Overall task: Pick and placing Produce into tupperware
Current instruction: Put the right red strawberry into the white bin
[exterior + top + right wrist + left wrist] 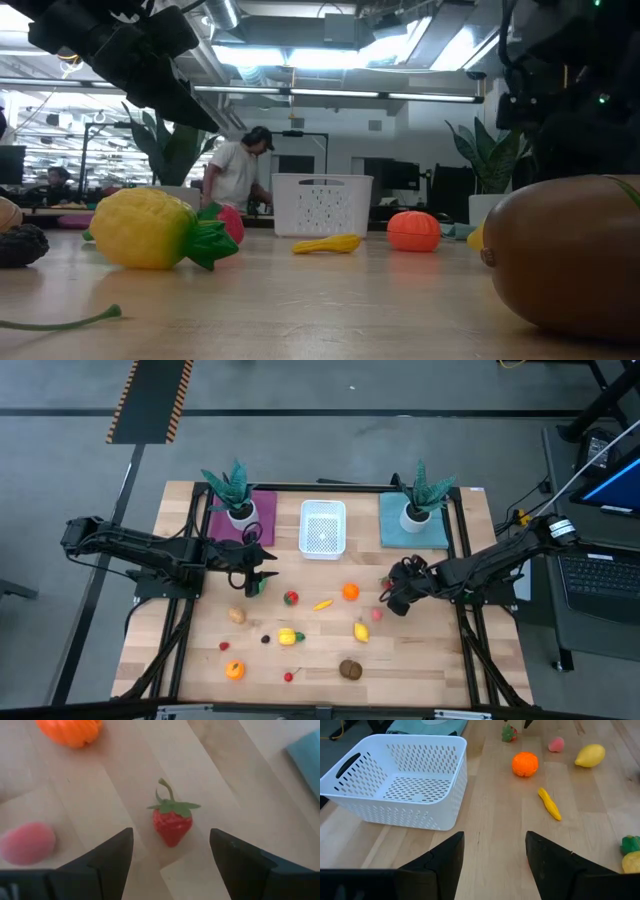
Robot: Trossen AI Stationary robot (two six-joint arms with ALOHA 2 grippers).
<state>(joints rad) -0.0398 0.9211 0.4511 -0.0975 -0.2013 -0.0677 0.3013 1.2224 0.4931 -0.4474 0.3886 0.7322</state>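
Your white tub [323, 528] sits at the far middle of the table [420, 660], between the purple mat [262, 518] and the teal mat [398, 525], each carrying a potted spiky plant [233, 488]. Nothing shows inside the tub. The produce is all loose on the wood nearer you: an orange [350, 592], a small yellow banana-like piece [323, 604], a red-and-green piece [291, 598], a lemon [361, 631], a pink piece [376, 614], a potato [237, 615], a yellow fruit with green leaves [288, 637], a second orange [234, 670], a brown kiwi [350, 669] and a few small red bits.

Your right gripper [170, 857] hangs low over a strawberry [172, 822] just beside the teal mat's near corner; its fingers stand apart on either side of the berry and hold nothing. The pink piece and the first orange lie close by.

Your left gripper [492, 852] hovers near the purple mat's near corner, fingers spread and empty, facing the tub across bare wood. A green piece [257, 588] lies right beneath it in the high view.

In the low view a person [238, 172] stands in the room beyond the table.
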